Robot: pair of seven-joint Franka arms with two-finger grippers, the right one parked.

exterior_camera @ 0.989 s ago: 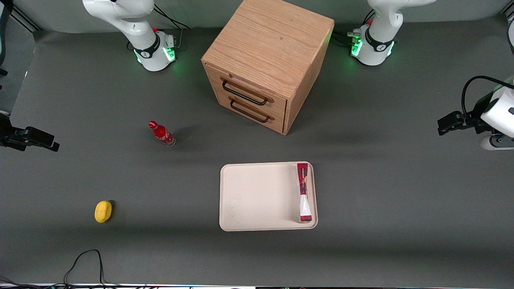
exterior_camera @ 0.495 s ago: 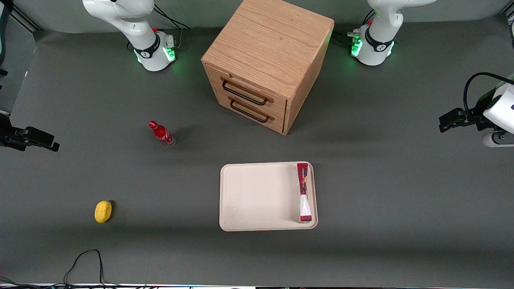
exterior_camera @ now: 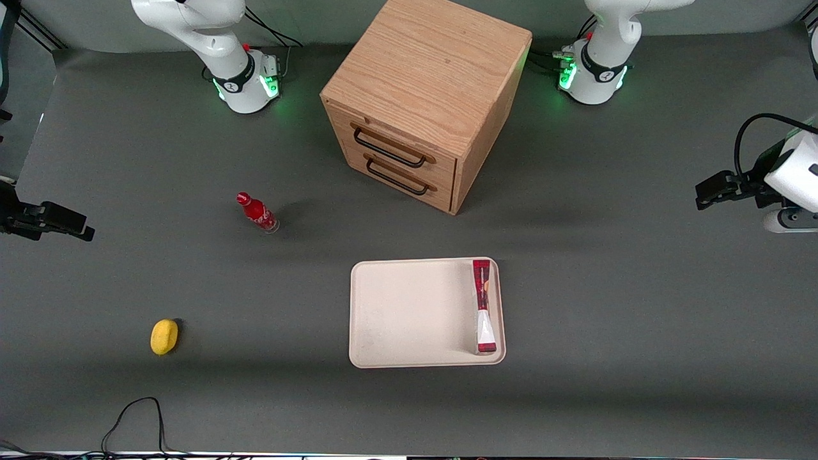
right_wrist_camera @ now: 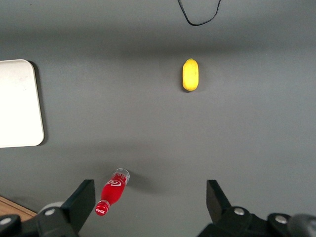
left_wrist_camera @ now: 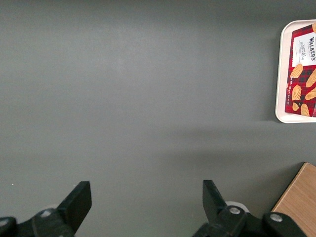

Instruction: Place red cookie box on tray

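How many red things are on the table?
2. The red cookie box stands on edge on the tray; the red bottle stands toward the parked arm's end. The end effector hovers open, away from both.

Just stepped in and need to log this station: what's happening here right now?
Nothing is being handled at this moment. The red cookie box already lies inside the tray, along the rim at the working arm's end. The left arm's gripper is open and holds nothing; it hangs over bare table, well off toward the working arm's end. A wooden drawer cabinet stands farther from the front camera than the tray. A small red bottle and a yellow object sit toward the parked arm's end.
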